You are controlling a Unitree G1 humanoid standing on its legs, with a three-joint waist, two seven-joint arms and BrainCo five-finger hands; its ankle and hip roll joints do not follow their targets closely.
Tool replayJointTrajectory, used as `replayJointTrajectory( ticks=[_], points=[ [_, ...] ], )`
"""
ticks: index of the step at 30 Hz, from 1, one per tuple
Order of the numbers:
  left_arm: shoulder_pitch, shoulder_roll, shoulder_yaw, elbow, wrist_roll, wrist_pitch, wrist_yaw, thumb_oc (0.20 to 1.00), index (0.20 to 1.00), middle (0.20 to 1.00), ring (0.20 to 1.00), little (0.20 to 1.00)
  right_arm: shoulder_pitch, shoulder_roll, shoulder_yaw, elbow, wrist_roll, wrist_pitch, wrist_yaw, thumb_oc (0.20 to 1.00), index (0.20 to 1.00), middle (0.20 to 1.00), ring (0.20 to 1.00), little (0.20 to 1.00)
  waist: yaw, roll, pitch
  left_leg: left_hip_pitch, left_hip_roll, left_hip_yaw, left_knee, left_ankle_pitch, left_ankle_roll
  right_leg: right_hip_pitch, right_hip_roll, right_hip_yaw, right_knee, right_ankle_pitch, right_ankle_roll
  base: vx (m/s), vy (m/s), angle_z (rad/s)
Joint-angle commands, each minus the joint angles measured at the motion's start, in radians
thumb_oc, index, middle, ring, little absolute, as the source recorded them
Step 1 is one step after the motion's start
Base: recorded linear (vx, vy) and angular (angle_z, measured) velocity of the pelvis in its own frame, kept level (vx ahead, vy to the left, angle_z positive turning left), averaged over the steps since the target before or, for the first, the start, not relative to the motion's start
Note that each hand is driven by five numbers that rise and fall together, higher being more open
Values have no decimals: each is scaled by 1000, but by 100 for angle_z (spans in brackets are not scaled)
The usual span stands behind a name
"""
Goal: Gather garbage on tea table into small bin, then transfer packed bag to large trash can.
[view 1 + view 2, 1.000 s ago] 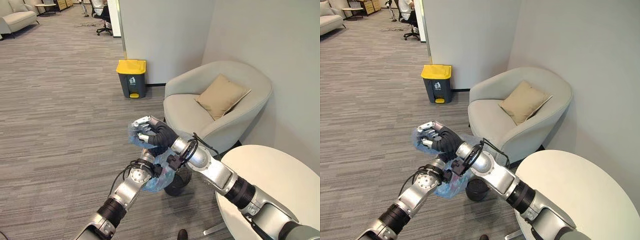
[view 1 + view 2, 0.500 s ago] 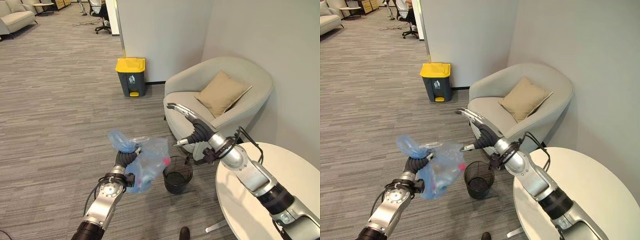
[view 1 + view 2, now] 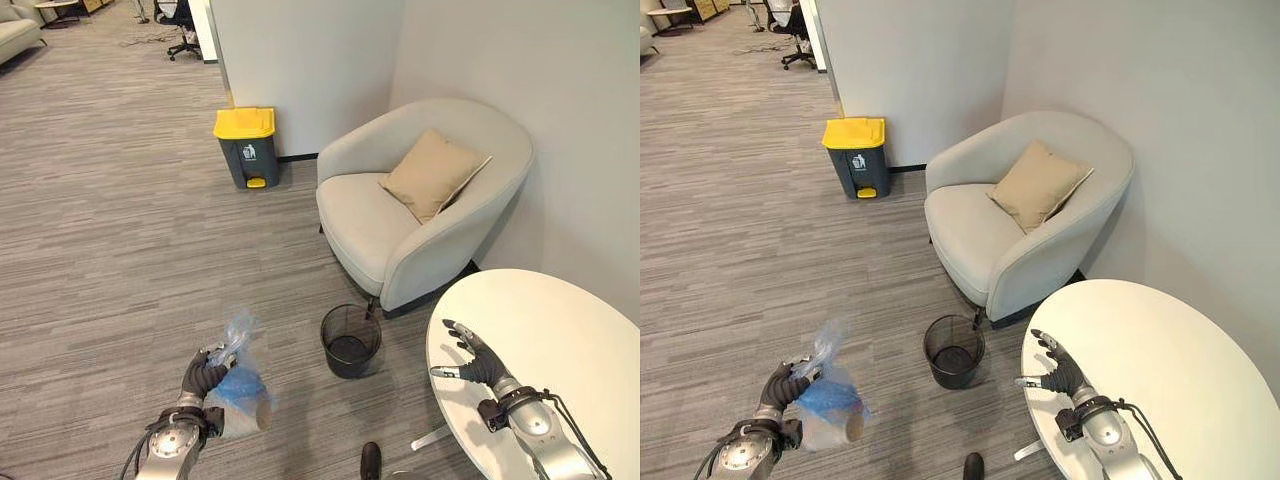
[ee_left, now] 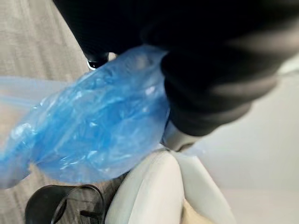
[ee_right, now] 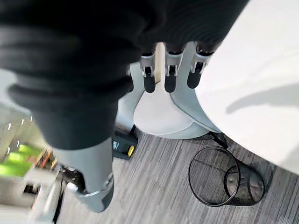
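Left hand [image 3: 203, 376] clenched round the neck of the blue garbage bag [image 3: 240, 398], hanging above carpet left of the black mesh bin [image 3: 351, 341]; right hand [image 3: 477, 361] over the white table [image 3: 560, 330], fingers spread, empty; yellow-lidded trash can [image 3: 246, 147] well apart by the wall.

An office lounge: grey striped carpet [image 3: 110, 220], a rolling office chair [image 3: 183, 30] down the hall, and a cushioned armchair [image 3: 420, 215] in the corner.
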Motion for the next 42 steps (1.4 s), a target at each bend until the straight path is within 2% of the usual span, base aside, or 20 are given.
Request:
replayJointTrajectory(
  ticks=[1,13,16,18,19,20,23,28,32,33,34,35,36,39,42],
  points=[
    [-43,51,23,17,-49,-44,-2,200,200,200,200,200,-67,1,0,-18,44,-22,-11,1000,1000,1000,1000,1000,-6,-23,-26,-27,-45,-74,-1,-57,9,95,-30,7,17,-195,88,0,0,0],
    [6,37,48,73,-54,-41,-4,200,200,200,200,200,-46,32,-26,72,111,-17,-27,1000,1000,1000,1000,1000,11,-26,2,-44,-41,-97,15,-53,3,90,-25,-1,22,-209,80,-16,-25,5],
    [-37,50,29,67,-76,-48,2,200,200,200,200,200,-72,20,-24,81,108,-21,-46,1000,1000,1000,1000,1000,27,-42,63,-151,-41,-104,131,-60,-8,52,-47,-39,53,-212,74,-184,-37,30],
    [-63,53,17,64,-81,-51,5,200,200,200,200,200,-81,18,-29,91,104,-21,-58,1000,1000,1000,1000,1000,31,-48,78,-206,-28,-71,174,-59,-16,31,-69,-92,68,-215,72,-161,4,57],
    [-82,54,3,65,-82,-53,1,200,200,200,200,200,-86,18,-26,97,99,-22,-65,1000,1000,1000,1000,1000,28,-47,82,-222,-6,-2,207,-69,-14,27,-85,-148,81,-222,72,-72,28,74],
    [-83,54,3,66,-82,-53,1,200,200,200,200,200,-86,18,-26,97,99,-22,-65,1000,1000,1000,1000,1000,28,-47,83,-224,-5,-2,209,-70,-14,27,-84,-148,82,-222,72,-39,34,98],
    [-100,59,-12,71,-77,-49,-6,200,200,200,200,200,-87,19,-25,106,99,-17,-69,1000,1000,1000,1000,1000,18,-47,82,-224,27,70,249,-108,-12,37,-98,-190,92,-240,78,85,54,81],
    [-100,62,-27,81,-53,-40,-18,200,200,200,200,200,-99,29,-14,120,87,-12,-73,1000,1000,1000,1000,1000,16,-49,78,-206,16,83,228,-123,2,51,-114,-206,109,-242,91,69,135,29],
    [-103,81,-26,61,-44,-45,-10,200,200,200,200,200,-136,53,12,128,90,-9,-78,1000,1000,1000,1000,1000,38,-54,97,-209,-27,42,218,-150,38,10,-155,-169,189,-247,113,53,264,-3],
    [-118,100,-21,56,-39,-47,-3,200,200,200,200,200,-145,72,15,129,97,-11,-79,1000,1000,1000,1000,1000,46,-55,114,-211,-56,34,211,-144,68,-45,-189,-140,294,-233,119,39,294,-7],
    [-122,106,-21,52,-42,-49,-1,200,200,200,200,200,-146,74,11,125,101,-11,-81,1000,1000,1000,1000,1000,43,-54,122,-211,-62,23,213,-146,75,-72,-186,-112,333,-226,121,100,292,-10],
    [-118,112,-27,38,-40,-47,-6,200,200,200,200,200,-134,77,5,122,101,-10,-82,1000,1000,1000,1000,1000,24,-50,134,-200,-82,-13,202,-148,85,-126,-130,-14,368,-232,113,120,132,16],
    [-120,115,-22,35,-42,-47,-7,200,200,200,200,200,-136,77,4,122,105,-10,-83,1000,1000,1000,1000,1000,21,-45,138,-199,-89,-21,200,-150,89,-145,-117,12,369,-226,117,144,110,39],
    [-129,117,-32,44,-35,-47,-10,200,200,200,200,200,-148,70,3,123,115,-18,-91,1000,1000,1000,1000,1000,5,-27,154,-169,-106,-57,164,-161,96,-231,-94,21,359,-194,111,198,57,51],
    [-132,110,-34,58,-33,-42,-12,200,200,200,200,200,-147,65,4,121,117,-12,-89,1000,1000,1000,1000,1000,-10,-25,155,-136,-124,-82,162,-188,101,-269,-86,36,309,-153,116,257,-11,36]
  ],
)
